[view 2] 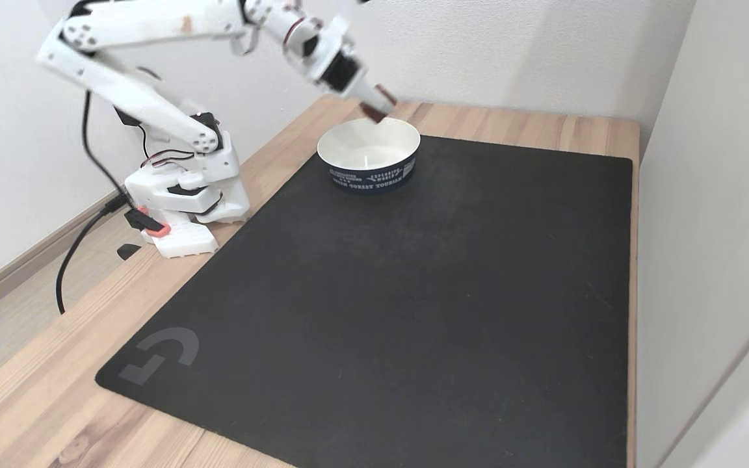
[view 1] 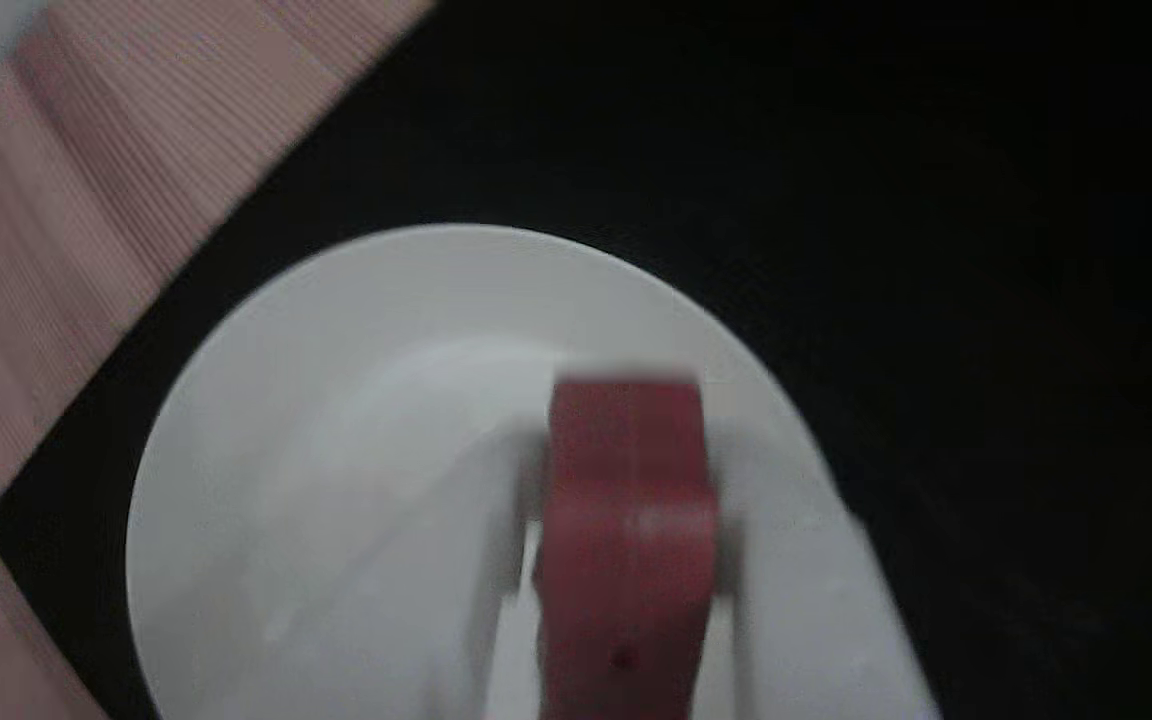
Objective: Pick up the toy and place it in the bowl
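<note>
The end effector is clamped on the toy, a red block held between two white fingers that press against its left and right sides in the other view. That picture is soft and blurred, so the wavy edges of the block are hard to make out, though a small dark hole shows on its near flat face. The toy points away from the camera and hangs over the white inside of the bowl, above the right half of the bowl as that view shows it.

In the fixed view the end effector slants down and to the right from the white arm, and the toy shows as a small dark reddish tip just above the far rim of the bowl; it seems clear of the rim, but the tip is too small to be sure. The bowl is white inside with a dark blue band of white lettering around its outer wall (the words are too small to read fully). It stands near the far left corner of a black mat, which lies on a light wooden worktop. The arm's base sits on the worktop, just left of the mat, with a black cable running off its left side.
</note>
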{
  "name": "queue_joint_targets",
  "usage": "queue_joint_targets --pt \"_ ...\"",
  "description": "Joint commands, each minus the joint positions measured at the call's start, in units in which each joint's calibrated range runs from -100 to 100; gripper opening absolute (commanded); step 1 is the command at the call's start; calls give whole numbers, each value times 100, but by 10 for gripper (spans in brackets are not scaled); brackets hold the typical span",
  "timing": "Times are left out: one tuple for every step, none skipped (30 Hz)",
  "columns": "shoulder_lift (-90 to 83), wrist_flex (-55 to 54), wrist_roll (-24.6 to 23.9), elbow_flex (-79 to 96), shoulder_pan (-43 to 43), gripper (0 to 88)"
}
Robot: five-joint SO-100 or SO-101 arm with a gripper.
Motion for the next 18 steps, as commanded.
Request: queue_joint_targets --pt "-784 -423 -15 1094 -13 26" --pt "-885 -491 -15 1283 -13 26" --pt "-951 -542 -15 1454 -13 27" --pt "-1001 -610 -15 1589 -13 29" --pt "-1026 -720 -15 1770 -4 30" --pt "-1026 -779 -15 1815 4 30" --pt "-1026 -838 -15 1842 4 30" --pt "-1001 -889 -5 1851 4 30" --pt "-976 -940 0 1851 4 30" --pt "-968 -974 -5 1869 -4 30" --pt "-968 -974 0 1869 -4 30" --pt "-968 -974 5 1869 -13 30" --pt "-968 -974 16 1869 -13 32" --pt "-968 -974 16 1878 -13 46" --pt "-968 -974 21 1887 -21 65" --pt "-968 -974 21 1887 -21 91" --pt "-968 -974 21 1887 -21 122" --pt "-968 -974 21 1887 -29 147"
